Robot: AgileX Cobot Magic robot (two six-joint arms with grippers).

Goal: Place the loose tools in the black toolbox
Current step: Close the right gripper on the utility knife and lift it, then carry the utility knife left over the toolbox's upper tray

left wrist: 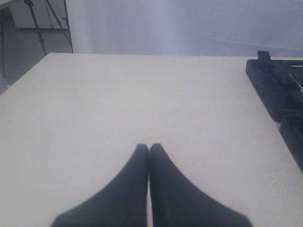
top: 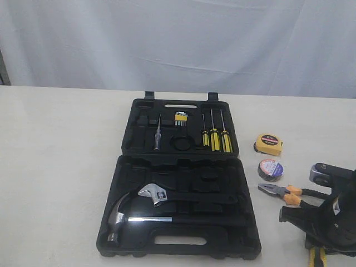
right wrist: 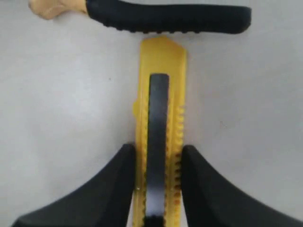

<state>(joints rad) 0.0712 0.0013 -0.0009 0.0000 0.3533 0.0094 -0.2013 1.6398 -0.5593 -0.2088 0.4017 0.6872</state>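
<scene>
The black toolbox (top: 129,167) lies open in the middle of the table. To its right lie the yellow tape measure (top: 267,144), the dark tape roll (top: 270,169) and the orange-and-black pliers (top: 286,193). The yellow-black utility knife (right wrist: 161,94) lies on the table just below a pliers handle (right wrist: 170,19). My right gripper (right wrist: 158,149) has its fingers pressed against both long sides of the knife. In the exterior view that arm (top: 328,217) covers most of the utility knife (top: 317,257) at the front right corner. My left gripper (left wrist: 149,145) is shut and empty over bare table, left of the toolbox (left wrist: 274,90).
A steel hammer (top: 125,218) and an adjustable wrench (top: 158,194) sit in the toolbox's near half. Three yellow-black screwdrivers (top: 214,139) and hex keys (top: 181,118) sit in its lid. A white curtain (top: 178,39) hangs behind the table.
</scene>
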